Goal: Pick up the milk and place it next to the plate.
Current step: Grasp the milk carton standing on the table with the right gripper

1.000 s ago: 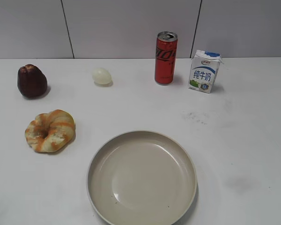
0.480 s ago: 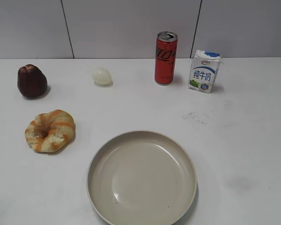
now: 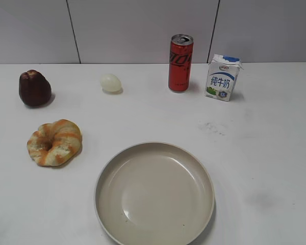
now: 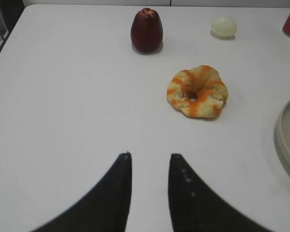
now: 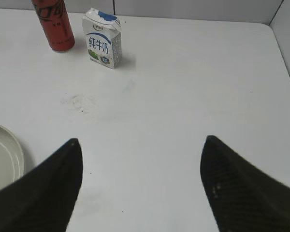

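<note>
The milk (image 3: 223, 77), a small white carton with a blue top edge and blue characters, stands upright at the back right of the white table, right of a red can (image 3: 180, 63). It also shows in the right wrist view (image 5: 103, 44). The beige plate (image 3: 106, 176) lies at the front centre; its rim shows in the left wrist view (image 4: 283, 137) and the right wrist view (image 5: 15, 155). My right gripper (image 5: 141, 141) is wide open and empty, well short of the milk. My left gripper (image 4: 150, 155) is open a little and empty. Neither gripper shows in the exterior view.
A ring-shaped bread (image 3: 54, 142) lies at the left, a dark red fruit (image 3: 34, 88) at the back left, and a pale egg (image 3: 110, 82) at the back centre. A grey wall runs behind the table. The table's right edge (image 5: 283, 63) shows in the right wrist view.
</note>
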Controlling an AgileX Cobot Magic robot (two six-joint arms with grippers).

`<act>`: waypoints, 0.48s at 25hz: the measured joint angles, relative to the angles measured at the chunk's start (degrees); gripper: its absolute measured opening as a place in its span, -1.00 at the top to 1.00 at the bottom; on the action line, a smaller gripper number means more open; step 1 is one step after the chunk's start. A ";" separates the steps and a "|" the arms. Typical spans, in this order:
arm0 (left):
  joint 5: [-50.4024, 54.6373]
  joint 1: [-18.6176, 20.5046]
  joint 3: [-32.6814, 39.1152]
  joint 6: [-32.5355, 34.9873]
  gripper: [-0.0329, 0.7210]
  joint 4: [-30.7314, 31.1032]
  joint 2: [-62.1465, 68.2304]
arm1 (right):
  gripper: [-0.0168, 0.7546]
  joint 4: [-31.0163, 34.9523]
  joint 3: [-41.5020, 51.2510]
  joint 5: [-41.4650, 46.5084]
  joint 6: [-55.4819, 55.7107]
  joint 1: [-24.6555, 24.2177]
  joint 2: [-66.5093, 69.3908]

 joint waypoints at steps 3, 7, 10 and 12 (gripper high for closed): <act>0.00 0.00 0.00 0.00 0.36 0.00 0.00 | -0.53 0.00 -5.88 0.00 -1.19 0.00 10.75; 0.00 0.00 0.00 0.00 0.36 0.00 0.00 | -0.53 0.00 -14.86 0.56 -3.31 0.00 24.74; 0.00 0.00 0.00 0.00 0.36 0.00 0.00 | -0.53 0.00 -22.52 2.80 -5.54 0.00 34.53; 0.00 0.00 0.00 0.00 0.36 0.00 0.00 | -0.53 0.00 -28.19 5.52 -7.65 0.00 40.37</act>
